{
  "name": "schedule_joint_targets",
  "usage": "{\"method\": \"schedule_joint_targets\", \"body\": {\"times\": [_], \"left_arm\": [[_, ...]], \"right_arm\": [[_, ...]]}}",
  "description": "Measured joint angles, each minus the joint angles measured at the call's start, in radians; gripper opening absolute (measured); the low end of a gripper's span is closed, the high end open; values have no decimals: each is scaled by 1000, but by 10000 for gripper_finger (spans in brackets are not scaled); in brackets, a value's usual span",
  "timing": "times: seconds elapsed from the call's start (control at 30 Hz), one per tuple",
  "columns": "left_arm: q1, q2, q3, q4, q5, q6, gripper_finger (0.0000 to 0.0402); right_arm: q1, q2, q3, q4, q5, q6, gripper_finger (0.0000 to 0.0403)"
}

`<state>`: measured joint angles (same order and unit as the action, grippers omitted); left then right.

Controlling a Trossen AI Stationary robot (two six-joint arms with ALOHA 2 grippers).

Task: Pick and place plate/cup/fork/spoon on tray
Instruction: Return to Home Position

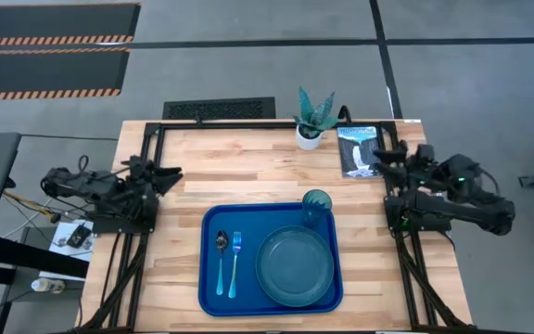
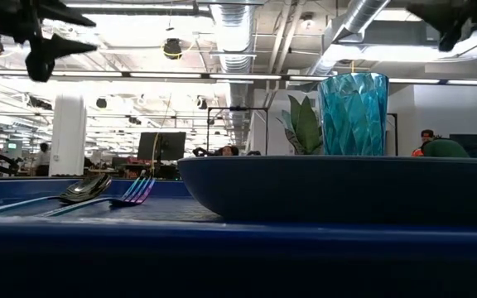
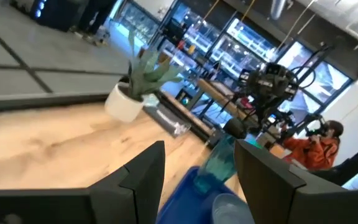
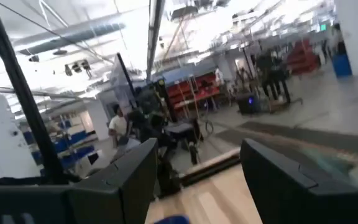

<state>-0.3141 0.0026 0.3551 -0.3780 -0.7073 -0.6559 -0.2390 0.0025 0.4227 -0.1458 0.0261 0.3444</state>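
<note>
The blue tray [image 1: 209,278] lies on the wooden table near its front edge. On it the teal plate [image 1: 295,266] rests flat at the right. The teal cup [image 1: 316,206] stands upright in the tray's far right corner. The spoon [image 1: 221,263] and fork [image 1: 235,264] lie side by side at the left, heads toward the far edge. The low view shows the plate [image 2: 338,186], the cup [image 2: 353,112], the spoon [image 2: 85,189] and the fork [image 2: 135,192]. My left gripper [image 1: 176,174] is open and empty, raised at the table's left edge. My right gripper [image 1: 385,165] is open and empty, raised at the right edge.
A white pot with a spiky green plant [image 1: 313,121] stands at the table's far edge. A dark booklet [image 1: 358,150] lies to the plant's right, close to my right gripper. Bare wood lies left of the tray. People show in the room beyond.
</note>
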Motion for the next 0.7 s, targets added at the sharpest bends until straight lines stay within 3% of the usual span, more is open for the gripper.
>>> {"method": "schedule_joint_targets", "body": {"times": [0.2, 0.57, 0.7], "left_arm": [[0, 0, -93, 87, 7, 0, 179], [0, 4, -341, 445, -41, -107, 179], [3, 16, -344, 453, -88, -112, 179]], "right_arm": [[0, 0, -124, 151, -35, 20, 254], [-18, 1, -399, 538, -67, 143, 254], [-34, 5, -414, 480, -68, 183, 254]]}}
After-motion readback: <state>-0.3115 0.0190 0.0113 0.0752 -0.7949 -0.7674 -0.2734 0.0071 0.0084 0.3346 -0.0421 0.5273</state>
